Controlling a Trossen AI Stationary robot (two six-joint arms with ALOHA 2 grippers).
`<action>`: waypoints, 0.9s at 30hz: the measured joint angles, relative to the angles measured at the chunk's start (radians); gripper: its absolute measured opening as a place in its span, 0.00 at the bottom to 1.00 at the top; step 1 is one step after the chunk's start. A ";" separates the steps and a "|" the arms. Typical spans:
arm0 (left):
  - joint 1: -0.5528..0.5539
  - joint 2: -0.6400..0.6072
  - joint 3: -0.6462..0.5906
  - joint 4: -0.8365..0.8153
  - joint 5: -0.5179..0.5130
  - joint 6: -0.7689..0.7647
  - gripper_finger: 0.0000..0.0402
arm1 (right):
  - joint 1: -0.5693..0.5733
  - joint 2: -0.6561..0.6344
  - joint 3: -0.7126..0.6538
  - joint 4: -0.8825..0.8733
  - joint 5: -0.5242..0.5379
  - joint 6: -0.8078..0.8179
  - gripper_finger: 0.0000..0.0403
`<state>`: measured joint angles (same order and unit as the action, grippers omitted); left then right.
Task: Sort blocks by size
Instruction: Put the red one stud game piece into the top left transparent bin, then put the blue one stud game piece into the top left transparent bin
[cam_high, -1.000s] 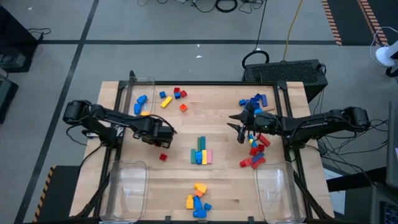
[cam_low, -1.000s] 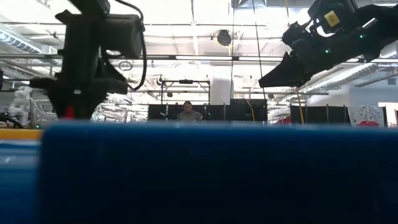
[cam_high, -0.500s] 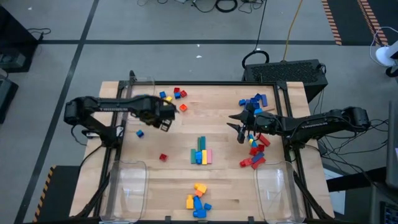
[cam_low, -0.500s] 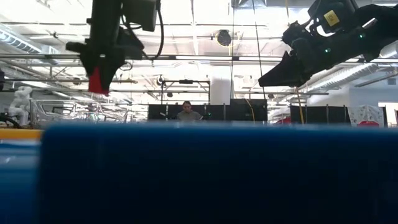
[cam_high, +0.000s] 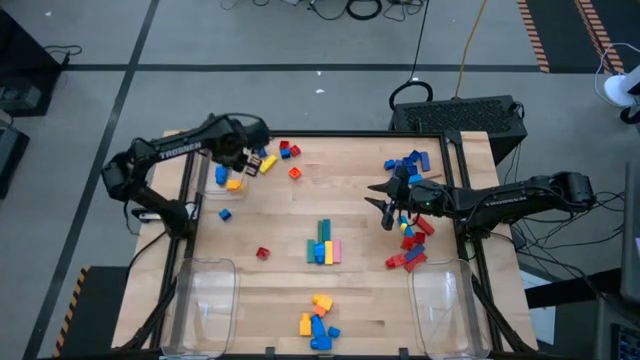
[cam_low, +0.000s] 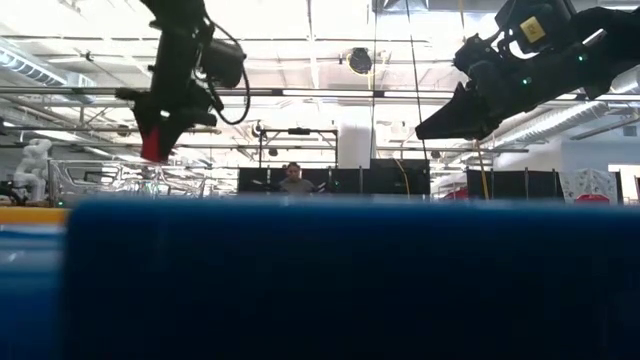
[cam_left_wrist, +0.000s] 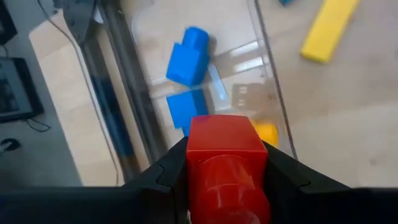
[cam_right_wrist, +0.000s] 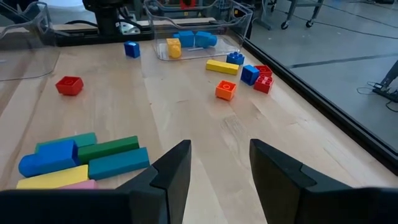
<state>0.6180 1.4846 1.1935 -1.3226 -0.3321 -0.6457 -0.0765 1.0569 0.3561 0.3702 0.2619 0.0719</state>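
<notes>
My left gripper (cam_high: 250, 159) hangs above the clear bin (cam_high: 208, 150) at the table's far left and is shut on a small red block (cam_left_wrist: 226, 151); the block also shows in the low view (cam_low: 153, 145). Two blue blocks (cam_left_wrist: 189, 56) and a yellow one (cam_left_wrist: 266, 132) lie in that bin. My right gripper (cam_high: 388, 212) is open and empty above the table's right half, between a blue pile (cam_high: 408, 162) and a red pile (cam_high: 412, 243). Long bars (cam_high: 323, 245) lie side by side at the centre. My left gripper pinches the red block by two opposite sides (cam_left_wrist: 193, 155) between its two fingers. A round stud on the block (cam_left_wrist: 231, 186) faces the wrist camera. The fingers point down, and the block hangs clear of the table, above the bin's edge (cam_left_wrist: 264, 68).
Two more clear bins stand at the near left (cam_high: 205, 300) and near right (cam_high: 440, 305). Loose blocks lie about: a red cube (cam_high: 262, 253), a blue cube (cam_high: 225, 214), an orange cube (cam_high: 295, 173), a far cluster (cam_high: 284, 150), a near cluster (cam_high: 318, 320).
My left gripper has risen from the table's left middle and gone toward the far edge with the red block, ending above the far-left bin. A blue cube that the arm hid now shows on the table.
</notes>
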 joint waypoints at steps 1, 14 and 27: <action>0.022 0.000 -0.009 0.020 0.003 0.010 0.34 | 0.000 0.000 0.000 0.000 0.000 0.003 0.37; 0.134 0.001 -0.097 0.150 0.072 0.096 0.38 | 0.000 0.000 0.000 0.012 0.000 0.013 0.37; 0.120 0.000 -0.075 0.190 0.068 0.213 0.62 | 0.000 0.000 0.000 0.012 -0.001 0.024 0.37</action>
<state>0.7382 1.4843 1.1182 -1.1327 -0.2642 -0.4324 -0.0765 1.0569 0.3557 0.3820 0.2607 0.0958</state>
